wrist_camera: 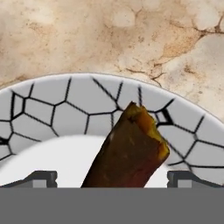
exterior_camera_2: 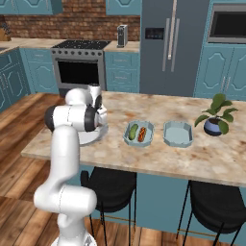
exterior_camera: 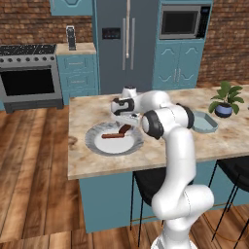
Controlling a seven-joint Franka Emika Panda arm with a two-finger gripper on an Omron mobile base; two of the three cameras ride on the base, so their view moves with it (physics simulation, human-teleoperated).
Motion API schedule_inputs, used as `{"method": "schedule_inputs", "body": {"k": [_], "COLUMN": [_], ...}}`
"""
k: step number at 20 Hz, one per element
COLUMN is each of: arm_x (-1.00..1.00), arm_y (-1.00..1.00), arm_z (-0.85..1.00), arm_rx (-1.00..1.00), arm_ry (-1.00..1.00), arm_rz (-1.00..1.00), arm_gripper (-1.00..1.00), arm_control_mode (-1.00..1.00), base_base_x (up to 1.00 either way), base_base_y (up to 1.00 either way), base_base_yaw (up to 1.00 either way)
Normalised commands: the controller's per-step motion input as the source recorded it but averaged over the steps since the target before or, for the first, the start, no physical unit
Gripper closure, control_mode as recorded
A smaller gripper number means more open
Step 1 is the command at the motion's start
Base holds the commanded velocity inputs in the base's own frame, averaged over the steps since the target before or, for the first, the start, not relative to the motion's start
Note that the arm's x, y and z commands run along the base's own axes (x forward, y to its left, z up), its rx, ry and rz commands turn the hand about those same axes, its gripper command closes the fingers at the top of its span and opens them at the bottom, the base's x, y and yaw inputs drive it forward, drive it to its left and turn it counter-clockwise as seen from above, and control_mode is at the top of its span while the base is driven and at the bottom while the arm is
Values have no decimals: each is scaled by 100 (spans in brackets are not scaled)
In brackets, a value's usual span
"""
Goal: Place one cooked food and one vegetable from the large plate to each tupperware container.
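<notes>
While the white arm was bent low over the marble-patterned island counter (exterior_camera: pixel 92 163), its two-finger gripper (wrist_camera: pixel 112 177) was seen poised just above the wide round plate with a white centre and grey crackle-patterned rim (exterior_camera: pixel 92 141). From the hand camera the two dark fingertips (wrist_camera: pixel 41 177) were noted standing wide apart, one on either side of a dark brown, elongated vegetable with a yellowish broken end (wrist_camera: pixel 129 148); whether the tips touched it could not be told, and nothing was gripped. That brown piece was recorded lying across the inner edge of the plate's rim, towards the plate's far side. From the left base camera a second reddish-brown sausage-like piece (exterior_camera: pixel 113 136) was observed lying flat on the white centre of the plate, just beside the first. Further along the counter, two small shallow pale blue-green trays with cut corners were logged side by side: the nearer tray (exterior_camera_2: pixel 150 129) was found holding a green vegetable (exterior_camera_2: pixel 132 132) and an orange-red piece of food (exterior_camera_2: pixel 142 135) lying next to each other, while the farther tray (exterior_camera_2: pixel 178 133) was seen beside a small potted green plant in a blue pot (exterior_camera_2: pixel 215 117).
</notes>
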Motion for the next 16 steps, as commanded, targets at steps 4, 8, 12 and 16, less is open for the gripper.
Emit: {"method": "schedule_inputs", "body": {"k": [4,8,12,16], "arm_x": [0,-1,-14,-37], "arm_y": [0,0,0,-6], "arm_z": [-26,-23,-1,1], "arm_rx": [0,0,0,0], "arm_ry": [6,3,-1,-6], "arm_rz": [-8,-8,-5,-1], "arm_gripper": [-100,100,100,100], "arm_control_mode": [-100,-100,-100,-100], "base_base_x": [0,0,0,0], "base_base_y": [0,0,0,0], "base_base_yaw": [0,0,0,0]}}
